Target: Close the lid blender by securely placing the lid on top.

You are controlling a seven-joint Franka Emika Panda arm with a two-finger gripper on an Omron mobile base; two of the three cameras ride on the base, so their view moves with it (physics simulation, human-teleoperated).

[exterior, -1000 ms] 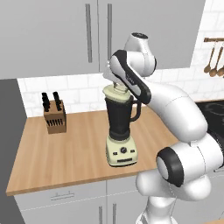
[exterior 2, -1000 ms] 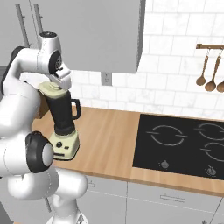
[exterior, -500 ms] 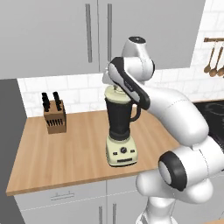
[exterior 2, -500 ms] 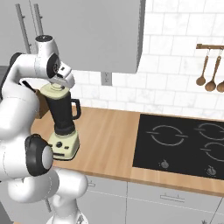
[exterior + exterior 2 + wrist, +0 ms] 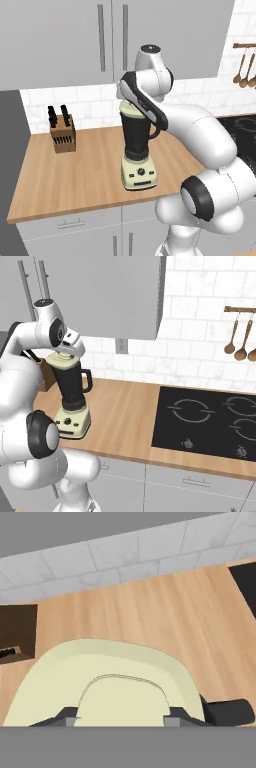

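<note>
The blender (image 5: 136, 140) stands on the wooden counter, a black tapered jar on a cream base (image 5: 72, 420). The pale cream lid (image 5: 131, 109) lies on the jar's rim (image 5: 61, 361). In the hand view the lid (image 5: 115, 667) is seen from straight above, its raised knob (image 5: 122, 697) between my two fingertips. My gripper (image 5: 122, 718) is shut on that knob, directly over the jar (image 5: 130, 101). The jar's black handle (image 5: 230, 712) sticks out at the lower right of the hand view.
A wooden knife block (image 5: 62, 132) stands at the back left of the counter (image 5: 75, 175), also in the hand view (image 5: 15, 632). A black cooktop (image 5: 205, 416) lies to the right. Wooden spoons (image 5: 240, 336) hang on the tiled wall. Wall cabinets (image 5: 100, 40) hang close above my arm.
My hand has come down a little with the lid onto the jar's rim, and the upper arm has shifted. The blender has not moved.
</note>
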